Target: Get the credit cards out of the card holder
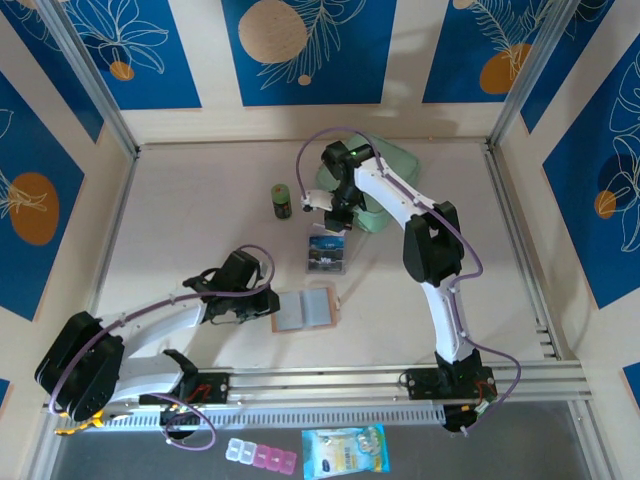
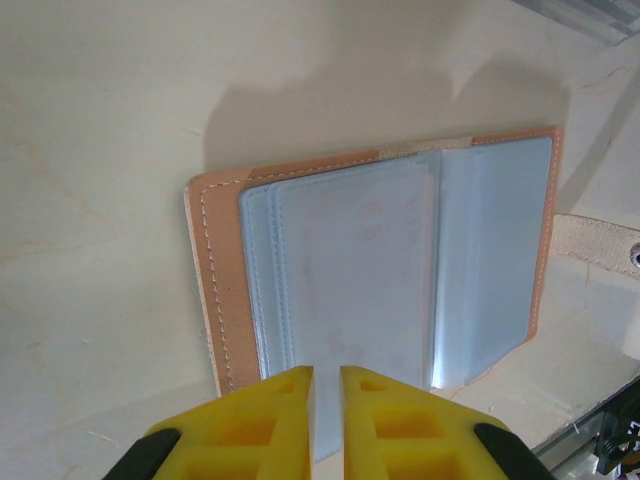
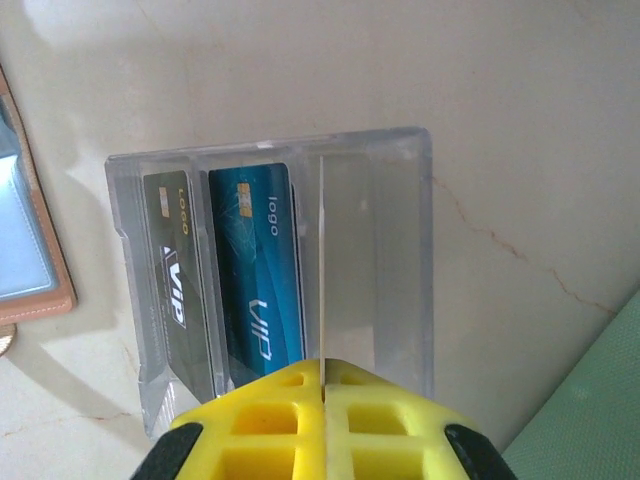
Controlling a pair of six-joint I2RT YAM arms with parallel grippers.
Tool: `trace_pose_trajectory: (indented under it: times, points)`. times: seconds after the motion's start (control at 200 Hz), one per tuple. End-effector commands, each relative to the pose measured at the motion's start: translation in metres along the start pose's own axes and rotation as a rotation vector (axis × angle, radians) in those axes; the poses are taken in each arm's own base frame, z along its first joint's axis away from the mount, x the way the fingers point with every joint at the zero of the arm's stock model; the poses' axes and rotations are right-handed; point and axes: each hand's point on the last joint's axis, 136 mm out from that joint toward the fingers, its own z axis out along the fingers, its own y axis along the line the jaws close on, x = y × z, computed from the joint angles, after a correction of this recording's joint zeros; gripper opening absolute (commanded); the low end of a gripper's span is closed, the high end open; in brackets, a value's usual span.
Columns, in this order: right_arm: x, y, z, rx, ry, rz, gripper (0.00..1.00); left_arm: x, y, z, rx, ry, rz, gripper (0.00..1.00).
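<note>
The pinkish-tan card holder (image 1: 305,308) lies open on the table, its grey see-through pockets (image 2: 370,270) facing up. My left gripper (image 2: 326,375) is at its near edge, jaws almost together, just above the edge of a pocket leaf. My right gripper (image 3: 323,365) is shut on a thin credit card (image 3: 323,270) seen edge-on. It holds the card upright over the right compartment of the clear plastic box (image 3: 415,250). A grey card (image 3: 175,270) and a teal-blue card (image 3: 258,275) stand in the box's other slots. From above, the right gripper (image 1: 335,213) hangs just behind the box (image 1: 327,253).
A small green can (image 1: 282,200) stands left of the right gripper, and the mint-green zip case (image 1: 390,195) lies behind it. A pill organiser (image 1: 262,455) and a printed sachet (image 1: 345,450) sit in front of the arm bases. Metal rails edge the table.
</note>
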Motion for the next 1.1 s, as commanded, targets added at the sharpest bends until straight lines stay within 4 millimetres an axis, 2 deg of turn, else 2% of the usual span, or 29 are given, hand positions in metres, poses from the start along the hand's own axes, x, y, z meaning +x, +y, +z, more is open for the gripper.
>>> trace_pose_trajectory:
  times: [0.0, 0.36, 0.595, 0.83, 0.945, 1.095]
  points:
    - [-0.004, 0.009, -0.021, 0.005, -0.040, 0.014, 0.01, 0.002, 0.004, -0.002, -0.014, -0.001, -0.004, 0.14]
    - [0.001, -0.002, -0.017, 0.036, -0.016, 0.040, 0.01, 0.002, 0.005, -0.001, -0.015, 0.001, -0.005, 0.14]
    - [0.004, -0.007, -0.003, 0.018, 0.003, 0.056, 0.01, 0.002, 0.006, -0.001, -0.017, 0.002, -0.009, 0.14]
    - [0.006, 0.000, 0.014, -0.034, 0.026, 0.055, 0.02, 0.004, 0.008, 0.000, -0.021, 0.006, -0.008, 0.14]
    - [0.004, 0.004, 0.016, -0.050, 0.023, 0.050, 0.07, 0.004, 0.008, 0.001, -0.022, 0.009, -0.008, 0.14]
    - [-0.002, -0.007, 0.000, 0.018, -0.007, 0.066, 0.16, 0.003, 0.007, 0.001, -0.019, 0.006, -0.009, 0.14]
